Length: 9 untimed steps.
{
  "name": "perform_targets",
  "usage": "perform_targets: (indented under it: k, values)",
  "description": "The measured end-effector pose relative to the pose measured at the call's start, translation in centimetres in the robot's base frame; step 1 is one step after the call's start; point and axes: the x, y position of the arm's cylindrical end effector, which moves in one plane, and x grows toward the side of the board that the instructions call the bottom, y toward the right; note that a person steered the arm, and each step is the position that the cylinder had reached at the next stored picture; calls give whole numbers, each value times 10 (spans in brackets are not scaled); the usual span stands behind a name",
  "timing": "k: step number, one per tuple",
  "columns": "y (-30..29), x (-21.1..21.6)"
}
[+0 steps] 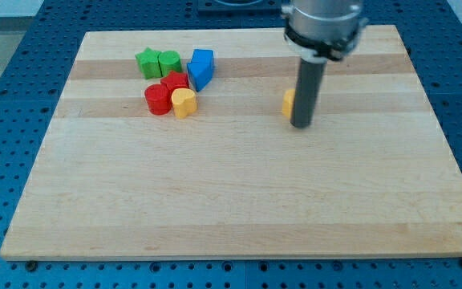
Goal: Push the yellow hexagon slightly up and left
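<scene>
The yellow hexagon (289, 103) lies on the wooden board (231, 193), right of centre in the upper half. Only its left part shows; the rod hides the rest. My tip (301, 124) is down on the board, close against the hexagon's lower right side. I cannot tell if it touches the block.
A cluster of blocks sits at the upper left: a green star-like block (146, 62), a second green block (169, 62), a blue block (201, 68), a red star-like block (175, 83), a red cylinder (157, 100) and a yellow heart (184, 103).
</scene>
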Motion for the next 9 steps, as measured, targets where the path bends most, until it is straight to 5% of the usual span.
perform_targets:
  k: [1,3,4,5,7,9]
  values:
    - [-63,-25]
    - [50,12]
    - [95,-16]
    - [71,-68]
    - [-27,-54]
    - [57,-54]
